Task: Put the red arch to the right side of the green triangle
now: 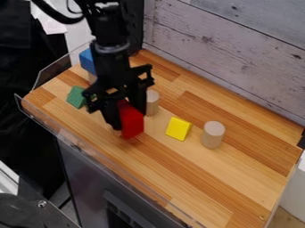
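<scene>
red arch [131, 123] | green triangle [76, 97] | yellow block [178, 128] | blue block [87, 61] | brown-striped tabletop [238, 178]

Red arch [132, 125] — top hidden by gripper [129, 118]; blue block [87, 61] — partly behind arm [109, 29], itself cut off by top edge.

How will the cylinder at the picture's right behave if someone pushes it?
The cylinder stands on end, so a low push probably slides it. A high push may tip it; its round side could then roll.
</scene>
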Robot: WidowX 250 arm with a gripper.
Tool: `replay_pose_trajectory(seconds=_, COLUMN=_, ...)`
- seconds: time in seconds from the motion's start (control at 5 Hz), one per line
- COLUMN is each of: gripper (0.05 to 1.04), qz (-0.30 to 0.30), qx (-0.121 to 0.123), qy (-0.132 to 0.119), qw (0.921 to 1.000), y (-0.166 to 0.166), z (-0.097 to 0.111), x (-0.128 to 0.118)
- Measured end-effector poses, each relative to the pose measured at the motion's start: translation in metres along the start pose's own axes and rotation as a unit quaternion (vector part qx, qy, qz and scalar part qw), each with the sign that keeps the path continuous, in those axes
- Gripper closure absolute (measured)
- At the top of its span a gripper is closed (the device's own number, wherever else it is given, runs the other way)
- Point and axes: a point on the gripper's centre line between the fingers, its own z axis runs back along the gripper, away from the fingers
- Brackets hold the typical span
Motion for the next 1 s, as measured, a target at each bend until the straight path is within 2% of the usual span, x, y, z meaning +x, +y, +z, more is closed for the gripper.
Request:
replay_pose_trajectory(seconds=0.4, gripper=0.498, qz=0.021, qx=0.024, qy=0.009, qw=0.9994, y=-0.0051, z=-0.0145, x=0.0003)
replay_pose_trajectory(seconds=0.6, gripper=0.433, qz=0.033, qx=0.021, qy=0.005, qw=0.9992, y=-0.0048, z=-0.0163, x=0.0015)
replay_pose_trajectory(seconds=0.8, gripper=0.141, qz=0.019, qx=0.011, qy=0.018, qw=0.9996, y=-0.0047, z=-0.0154, x=0.0027)
replay_pose_trajectory(seconds=1.0, gripper=0.083, qz=0.024, qx=0.008, qy=0.013, qw=0.9996, y=-0.0029, z=-0.0114, x=0.0056)
